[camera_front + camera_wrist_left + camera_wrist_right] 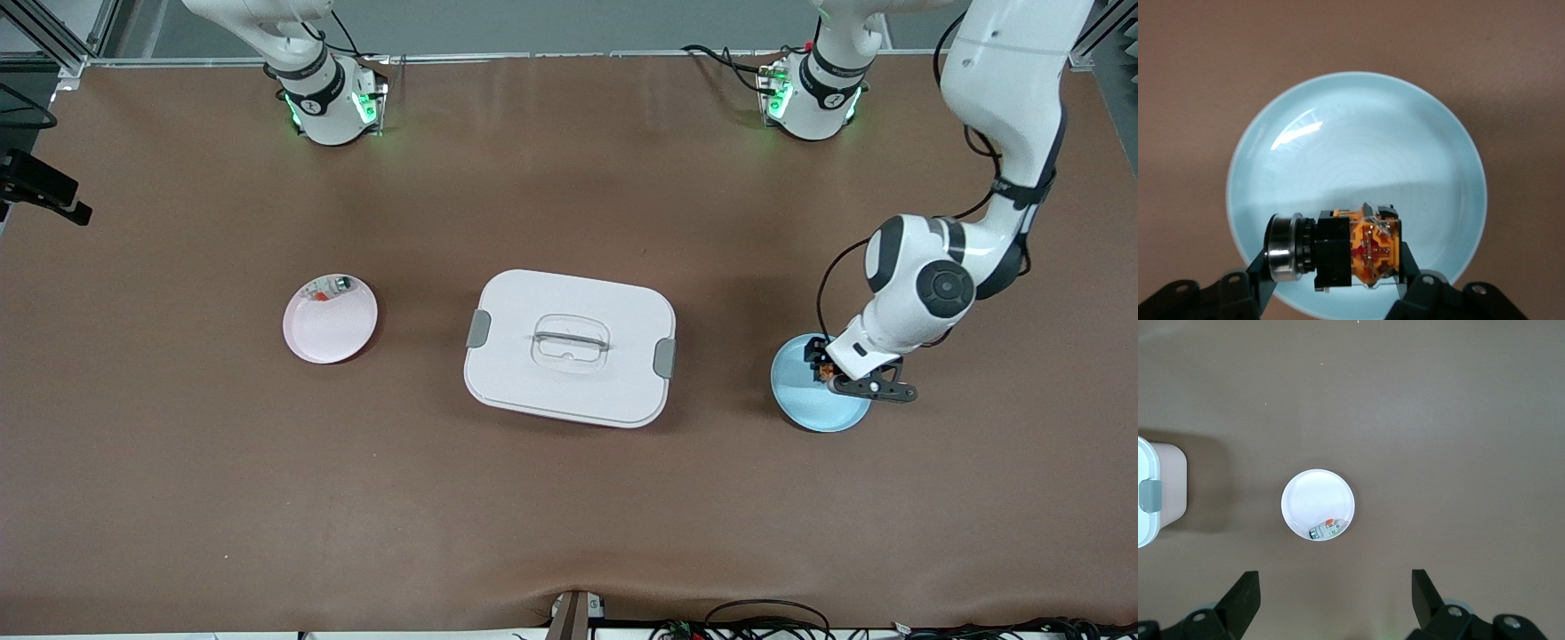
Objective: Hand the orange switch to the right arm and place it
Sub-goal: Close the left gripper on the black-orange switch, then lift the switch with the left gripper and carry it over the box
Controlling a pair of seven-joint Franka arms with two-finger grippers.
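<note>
The orange switch (1351,250), a small black block with an orange end and a silver ring, is clamped between the fingers of my left gripper (1336,260). It is held low over the rim of a light blue plate (1358,147) at the left arm's end of the table. In the front view the left gripper (827,369) and the switch (823,367) are at the blue plate (805,404). My right gripper (1335,583) hangs open and empty high over a pink plate (1311,497). Of the right arm (311,80), the base and the gripper fingers show in the front view.
A white lidded box (569,347) with grey latches stands mid-table between the two plates. The pink plate (338,333) at the right arm's end holds a small clear-silvery piece (331,287) with a red-orange bit. A brown mat covers the table.
</note>
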